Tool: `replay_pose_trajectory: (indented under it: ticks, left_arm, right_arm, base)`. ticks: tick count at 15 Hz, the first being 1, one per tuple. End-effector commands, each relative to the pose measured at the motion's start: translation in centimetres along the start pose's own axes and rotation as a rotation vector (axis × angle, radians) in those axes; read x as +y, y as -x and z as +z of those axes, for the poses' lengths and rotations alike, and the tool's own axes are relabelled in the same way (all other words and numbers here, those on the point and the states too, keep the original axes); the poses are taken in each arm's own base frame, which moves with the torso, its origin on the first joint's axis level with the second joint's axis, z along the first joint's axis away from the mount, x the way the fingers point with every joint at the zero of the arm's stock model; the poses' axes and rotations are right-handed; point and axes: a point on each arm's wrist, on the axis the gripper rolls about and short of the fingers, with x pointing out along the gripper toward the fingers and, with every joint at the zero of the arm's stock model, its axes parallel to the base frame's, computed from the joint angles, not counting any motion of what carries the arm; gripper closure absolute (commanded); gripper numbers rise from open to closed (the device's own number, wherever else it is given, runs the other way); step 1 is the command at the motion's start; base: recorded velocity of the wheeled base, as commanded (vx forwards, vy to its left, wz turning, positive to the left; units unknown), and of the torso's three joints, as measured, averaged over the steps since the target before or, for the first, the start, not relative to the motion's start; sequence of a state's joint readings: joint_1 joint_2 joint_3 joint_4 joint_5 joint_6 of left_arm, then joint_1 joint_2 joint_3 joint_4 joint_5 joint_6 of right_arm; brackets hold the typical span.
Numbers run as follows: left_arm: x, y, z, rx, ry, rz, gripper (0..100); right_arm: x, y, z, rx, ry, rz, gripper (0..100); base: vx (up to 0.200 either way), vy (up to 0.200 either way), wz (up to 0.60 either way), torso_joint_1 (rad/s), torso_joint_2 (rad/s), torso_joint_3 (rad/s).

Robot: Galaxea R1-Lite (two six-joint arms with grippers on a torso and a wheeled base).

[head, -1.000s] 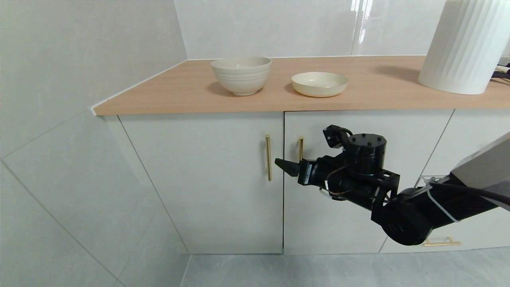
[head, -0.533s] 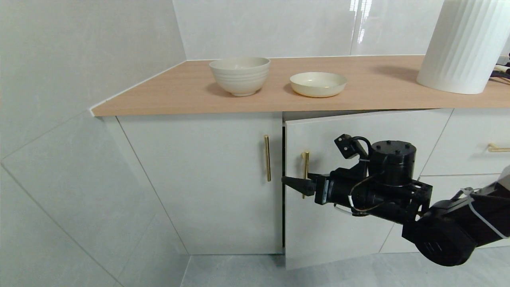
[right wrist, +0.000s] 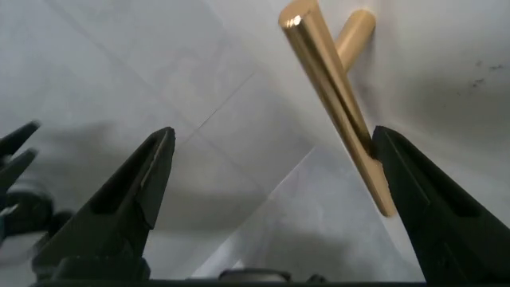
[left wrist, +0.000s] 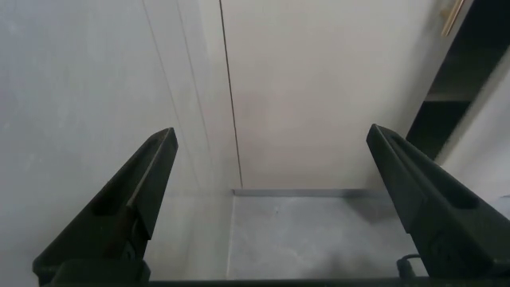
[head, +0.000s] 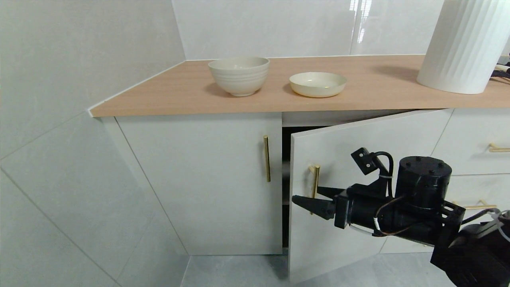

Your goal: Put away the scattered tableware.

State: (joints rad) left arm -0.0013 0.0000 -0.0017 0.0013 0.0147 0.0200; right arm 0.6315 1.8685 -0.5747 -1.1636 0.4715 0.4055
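A ribbed cream bowl (head: 239,75) and a shallow cream dish (head: 318,84) stand side by side on the wooden countertop (head: 179,95). Below them, the right cabinet door (head: 358,143) stands partly swung out, showing a dark interior. My right gripper (head: 308,195) is open at that door's gold handle (head: 314,179). In the right wrist view the gold handle (right wrist: 335,96) lies between the spread fingers of the gripper (right wrist: 271,175), close against one of them. My left gripper (left wrist: 271,183) is open and holds nothing, low down in front of the closed left door (left wrist: 319,96).
A tall white ribbed container (head: 464,44) stands at the counter's right end. The left door has its own gold handle (head: 266,158). Drawers with gold pulls (head: 494,148) lie to the right. A tiled wall closes off the left side; grey floor (left wrist: 319,231) lies below.
The right cabinet door went from shut to partly open. My right gripper moved toward me with the handle, pulling the door outward.
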Motion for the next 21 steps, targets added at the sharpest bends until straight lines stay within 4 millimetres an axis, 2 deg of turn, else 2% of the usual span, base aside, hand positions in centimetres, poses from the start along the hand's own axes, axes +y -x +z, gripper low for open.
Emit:
replay_pose_trajectory:
  ticks: [1, 4, 7, 9, 10, 11, 12, 13, 15, 18, 21]
  left_arm:
    - [0.0, 0.0, 0.0, 0.0, 0.0, 0.0, 0]
    - [0.0, 0.0, 0.0, 0.002, 0.014, -0.001, 0]
    - [0.0, 0.1, 0.5, -0.02, -0.064, -0.009, 0]
    - [-0.1, 0.8, 5.8, -0.092, -0.119, -0.075, 0]
    - [-0.1, 0.0, 8.4, -0.055, -0.119, -0.123, 0]
    - [-0.3, -1.8, 10.7, 0.012, -0.115, -0.207, 0]
    - [-0.3, -2.7, 11.3, 0.04, -0.112, -0.238, 0]
    - [-0.6, -6.2, 13.5, 0.14, -0.092, -0.353, 0]
    - [-0.9, -11.2, 15.2, 0.255, -0.062, -0.451, 0]
    - [-4.0, -16.3, 13.8, 0.417, -0.068, -0.671, 0]
    - [-7.9, -19.8, 12.2, 0.434, -0.101, -0.82, 0]
  right_arm:
    - [0.6, 1.0, 0.1, 0.002, 0.0, 0.019, 0]
    - [1.1, 1.5, 0.0, 0.03, 0.004, 0.089, 0]
    - [1.2, 1.9, -0.3, 0.05, -0.002, 0.105, 0]
    - [1.9, 3.3, -0.3, 0.06, 0.002, 0.148, 0]
    - [2.1, 3.7, -0.5, 0.069, 0.001, 0.158, 0]
    - [2.0, 3.9, -0.8, 0.076, -0.002, 0.153, 0]
    - [2.1, 4.0, -0.8, 0.078, -0.002, 0.152, 0]
    - [2.1, 4.3, -1.1, 0.083, -0.005, 0.147, 0]
    - [2.3, 4.9, -1.3, 0.066, 0.006, 0.154, 0]
    - [2.5, 5.7, -1.9, 0.049, 0.017, 0.157, 0]
    - [2.4, 6.0, -2.5, 0.07, 0.003, 0.149, 0]
  base:
    - [0.0, 0.0, 0.0, 0.0, 0.0, 0.0]
    - [0.0, 0.0, 0.0, 0.0, 0.0, 0.0]
    - [0.0, 0.0, 0.0, 0.0, 0.0, 0.0]
    - [0.0, 0.0, 0.0, 0.0, 0.0, 0.0]
    - [0.0, 0.0, 0.0, 0.0, 0.0, 0.0]
    - [0.0, 0.0, 0.0, 0.0, 0.0, 0.0]
    - [0.0, 0.0, 0.0, 0.0, 0.0, 0.0]
    - [0.0, 0.0, 0.0, 0.0, 0.0, 0.0]
    - [0.0, 0.0, 0.0, 0.0, 0.0, 0.0]
    - [0.0, 0.0, 0.0, 0.0, 0.0, 0.0]
    - [0.0, 0.0, 0.0, 0.0, 0.0, 0.0]
